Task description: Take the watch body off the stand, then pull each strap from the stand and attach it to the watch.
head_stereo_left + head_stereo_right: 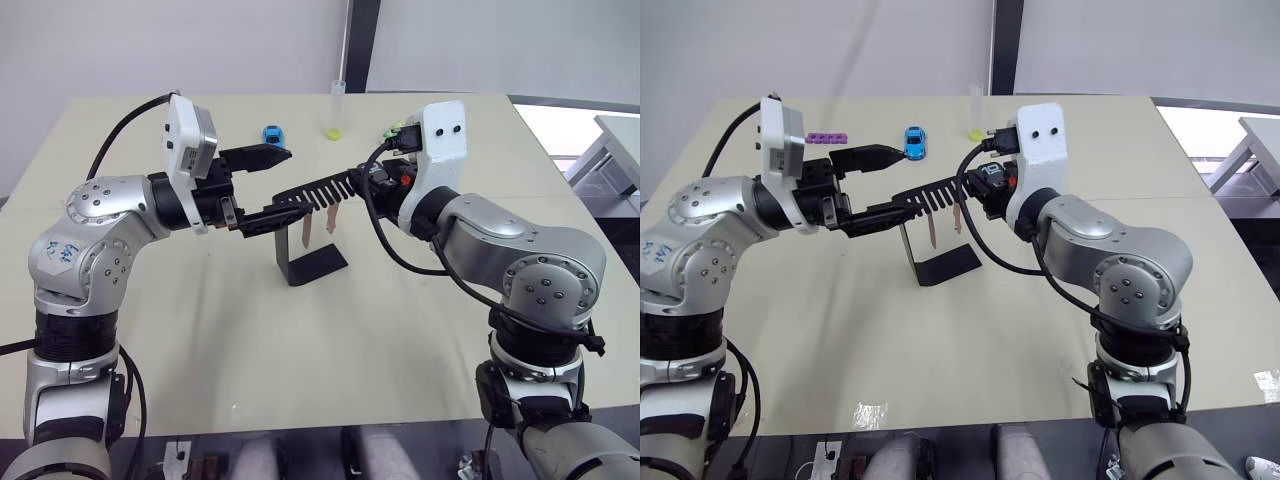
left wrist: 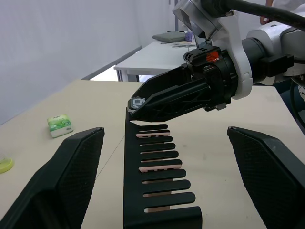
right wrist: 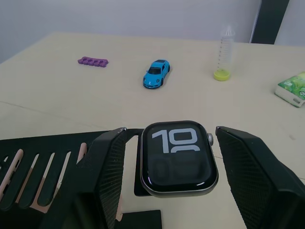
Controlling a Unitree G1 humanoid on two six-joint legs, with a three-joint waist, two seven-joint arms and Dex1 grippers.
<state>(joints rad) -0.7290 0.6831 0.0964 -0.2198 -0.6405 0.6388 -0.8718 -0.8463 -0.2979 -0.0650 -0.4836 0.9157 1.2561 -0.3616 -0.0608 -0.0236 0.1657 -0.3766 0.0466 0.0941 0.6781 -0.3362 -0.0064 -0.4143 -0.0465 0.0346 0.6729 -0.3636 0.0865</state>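
Black stand (image 1: 300,262) not held by my open left gripper (image 1: 262,187) | right gripper (image 3: 167,167) straddling watch body (image 3: 177,158) at comb's 3 o'clock tip, not visibly clamped | squeeze rim evenly, lift straight.

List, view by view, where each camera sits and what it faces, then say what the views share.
Left eye view: on the head, looking down at the table over both arms.
Right eye view: its stereo twin, same scene.
Left wrist view: on the left wrist, facing the stand between open fingers, toward the right gripper.
Right wrist view: on the right wrist, fingers flanking the watch body.
Shared: all views show the stand and the straps.
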